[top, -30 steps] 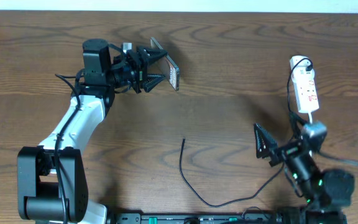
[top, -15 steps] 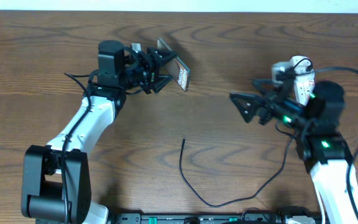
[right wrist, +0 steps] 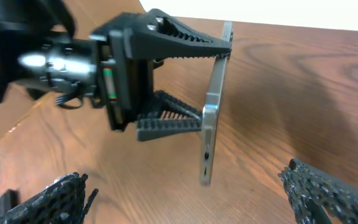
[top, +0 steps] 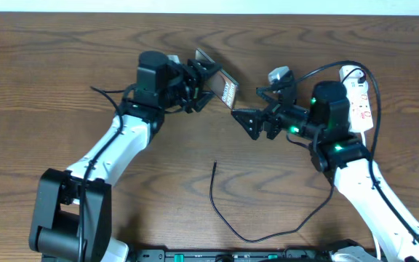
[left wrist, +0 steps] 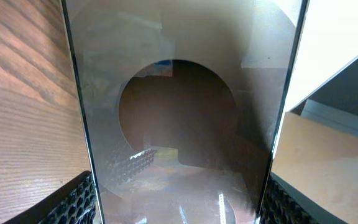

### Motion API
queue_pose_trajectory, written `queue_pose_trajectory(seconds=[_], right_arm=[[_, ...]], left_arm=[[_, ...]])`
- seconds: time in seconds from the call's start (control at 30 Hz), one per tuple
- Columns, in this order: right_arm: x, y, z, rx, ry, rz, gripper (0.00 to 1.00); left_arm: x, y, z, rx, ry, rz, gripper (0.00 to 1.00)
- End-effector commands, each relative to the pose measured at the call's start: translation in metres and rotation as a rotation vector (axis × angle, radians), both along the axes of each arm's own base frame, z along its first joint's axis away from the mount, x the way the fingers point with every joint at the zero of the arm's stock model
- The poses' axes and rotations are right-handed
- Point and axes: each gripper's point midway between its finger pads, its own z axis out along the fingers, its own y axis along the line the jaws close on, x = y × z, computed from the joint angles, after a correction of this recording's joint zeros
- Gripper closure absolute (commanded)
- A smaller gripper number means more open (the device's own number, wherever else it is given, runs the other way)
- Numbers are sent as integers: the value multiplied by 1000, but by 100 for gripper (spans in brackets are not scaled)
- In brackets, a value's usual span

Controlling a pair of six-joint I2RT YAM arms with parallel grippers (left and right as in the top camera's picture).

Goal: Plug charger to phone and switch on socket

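The phone (top: 228,89) is off the table, tilted, with my left gripper (top: 211,81) shut on its long edges. In the left wrist view its glossy dark face (left wrist: 179,112) fills the frame between my two pads (left wrist: 79,199). The right wrist view shows the phone (right wrist: 211,118) edge-on, its lower end with port holes pointing toward my right gripper (right wrist: 188,199). My right gripper (top: 247,103) stands open and empty just right of the phone. The charger (top: 224,211), a thin black cable, lies curved on the table below both grippers. The white socket (top: 366,102) lies at the far right, partly behind my right arm.
The wooden table (top: 64,51) stretches bare to the left and far back. Thick black arm cables (top: 340,69) loop over the right arm near the socket. The arm bases sit along the front edge.
My left gripper has carried the phone rightward toward the centre. My right arm has swung up from the front right corner to face the phone, jaws open throughout.
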Motion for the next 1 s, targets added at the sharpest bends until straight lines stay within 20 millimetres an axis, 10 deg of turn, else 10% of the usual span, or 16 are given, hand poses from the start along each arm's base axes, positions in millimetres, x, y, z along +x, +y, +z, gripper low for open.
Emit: queue_pose_trajectory(seconds=[0.0, 0.97], right_arm=[[14, -3, 13, -23, -70, -54, 1], [15, -12, -4, -96, -50, -89, 1]], left_arm=[[4, -7, 22, -19, -40, 24, 93], [-21, -61, 47, -159, -1, -50, 93]])
